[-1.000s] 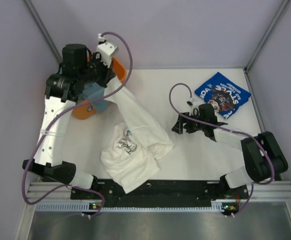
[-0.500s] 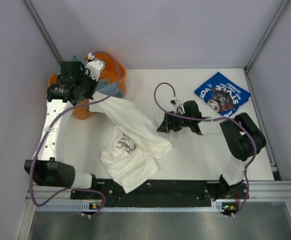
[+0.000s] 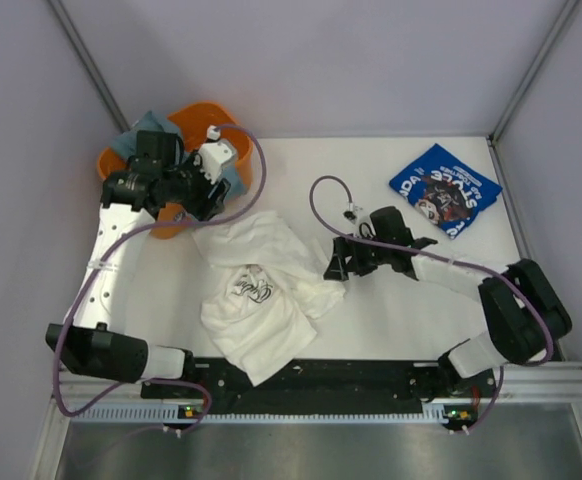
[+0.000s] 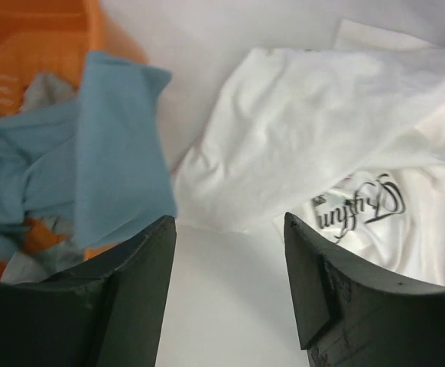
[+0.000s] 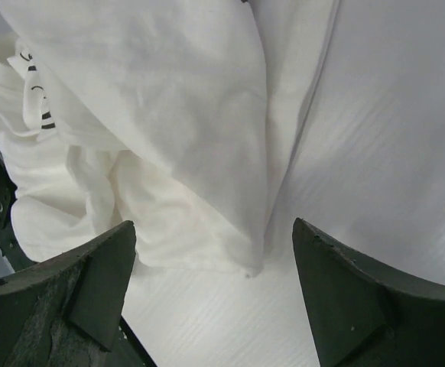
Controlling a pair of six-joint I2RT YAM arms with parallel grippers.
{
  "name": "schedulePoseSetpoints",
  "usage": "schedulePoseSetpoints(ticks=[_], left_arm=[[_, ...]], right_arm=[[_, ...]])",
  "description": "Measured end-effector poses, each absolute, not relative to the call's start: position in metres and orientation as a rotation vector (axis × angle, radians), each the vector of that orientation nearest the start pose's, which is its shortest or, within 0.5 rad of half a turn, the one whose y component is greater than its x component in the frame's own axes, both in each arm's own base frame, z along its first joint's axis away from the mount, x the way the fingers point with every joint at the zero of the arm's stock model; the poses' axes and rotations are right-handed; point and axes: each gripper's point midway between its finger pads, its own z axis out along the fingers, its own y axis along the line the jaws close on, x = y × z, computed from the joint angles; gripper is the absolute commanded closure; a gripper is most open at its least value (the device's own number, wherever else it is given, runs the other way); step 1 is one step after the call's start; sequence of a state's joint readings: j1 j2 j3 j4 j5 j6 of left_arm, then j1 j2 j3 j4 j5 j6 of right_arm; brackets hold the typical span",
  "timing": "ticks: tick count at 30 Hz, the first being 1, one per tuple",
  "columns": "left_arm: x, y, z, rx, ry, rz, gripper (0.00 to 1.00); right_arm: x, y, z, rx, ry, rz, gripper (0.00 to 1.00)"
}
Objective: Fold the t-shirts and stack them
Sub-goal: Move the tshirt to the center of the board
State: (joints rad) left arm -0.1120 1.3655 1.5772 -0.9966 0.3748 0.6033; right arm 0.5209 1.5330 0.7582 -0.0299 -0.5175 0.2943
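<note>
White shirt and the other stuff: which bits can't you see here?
- White shirt: crumpled, so its own folds hide the sleeves and part of the print in every view.
- Orange basket: the left arm covers much of it from the top; the left wrist view cuts it off.
- Blue-grey cloth in the basket: bunched up, so what it is can't be told.
- Blue shirt: some lettering too small to read from the top.

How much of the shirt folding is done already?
Done: the blue shirt looks folded, lying flat at the far right. In hand: the white shirt is a crumpled heap in the middle; the left pincer and right pincer are open over its edges, holding nothing. Left: folding the white one, stacking both, and maybe the light-blue cloth in the orange basket.
</note>
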Motion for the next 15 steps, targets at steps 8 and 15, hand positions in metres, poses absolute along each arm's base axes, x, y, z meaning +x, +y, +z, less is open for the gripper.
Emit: schedulePoseSetpoints(ticks=[8,15], left_arm=[[0.285,-0.149,0.223,1.307,2.097,-0.414,0.36],[0.274,-0.161,0.203,1.371,2.124,-0.469,0.35]], right_arm=[[0.232,0.235,0.055,-0.508,2.447,0.915,0.20],[0.237,0.252,0.029,-0.458,2.466,1.006,0.90]])
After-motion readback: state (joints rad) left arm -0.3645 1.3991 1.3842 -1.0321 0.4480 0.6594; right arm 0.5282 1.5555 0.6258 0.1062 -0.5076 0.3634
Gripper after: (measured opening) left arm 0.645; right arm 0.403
